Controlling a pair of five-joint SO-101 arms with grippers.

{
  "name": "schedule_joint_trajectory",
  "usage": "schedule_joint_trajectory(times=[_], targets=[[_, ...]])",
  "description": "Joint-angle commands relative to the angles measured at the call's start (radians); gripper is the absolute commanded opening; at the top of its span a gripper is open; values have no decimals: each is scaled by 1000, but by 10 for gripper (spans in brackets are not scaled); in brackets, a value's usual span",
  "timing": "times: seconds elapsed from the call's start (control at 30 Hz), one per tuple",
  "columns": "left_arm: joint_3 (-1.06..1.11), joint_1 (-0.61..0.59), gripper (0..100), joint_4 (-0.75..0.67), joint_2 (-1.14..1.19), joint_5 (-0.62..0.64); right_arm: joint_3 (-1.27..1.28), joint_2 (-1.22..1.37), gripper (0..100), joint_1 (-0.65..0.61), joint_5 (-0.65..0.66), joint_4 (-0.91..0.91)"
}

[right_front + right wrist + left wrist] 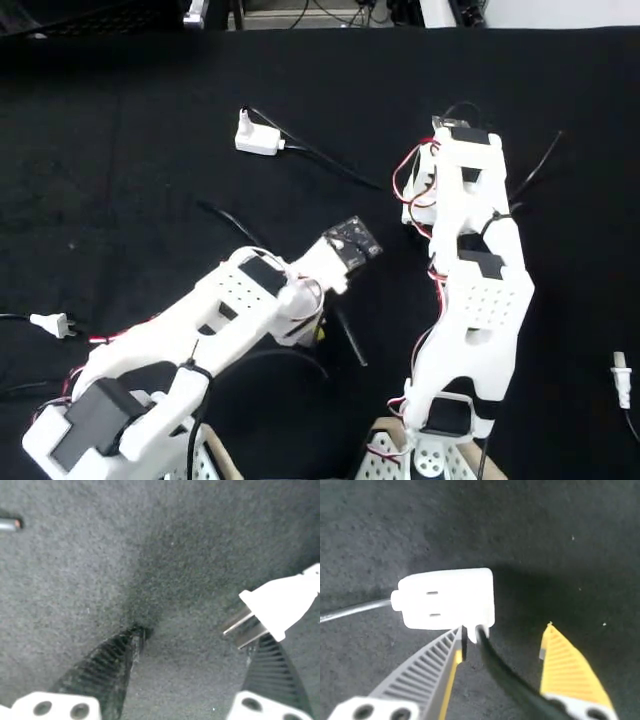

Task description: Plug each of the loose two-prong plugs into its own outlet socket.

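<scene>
Lying off the spread left hand (pixel 505 628), white two-slot socket (pixel 447 599) (corded); spread right hand (pixel 195 637) beside white two-prong plug (pixel 277 607).

The left arm (pixel 225 325) lay low and slanted, running from the near left corner toward the middle, bent at the elbow with its wrist tipped downward. The left gripper (pixel 505 630) stood wide apart, its pale ribbed finger (pixel 427 665) on one side and its yellow finger (pixel 567 665) on the other. The right arm (pixel 480 290) reached almost straight out, away from its base. The right gripper (pixel 197 635) pointed down too, its dark ribbed fingers (pixel 105 672) spread wide.
</scene>
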Motion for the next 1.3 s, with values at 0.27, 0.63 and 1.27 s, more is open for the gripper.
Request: schedule_joint_trajectory(times=[0.27, 0.63, 1.27], targets=[[-120, -211, 258, 158, -278, 75, -1, 10, 332, 3, -5, -34], [280, -684, 258, 190, -865, 192, 2, 7, 332, -2, 35, -26], [645, -990, 258, 338, -1335, 133, -91, -374, 332, -230, 313, 350]])
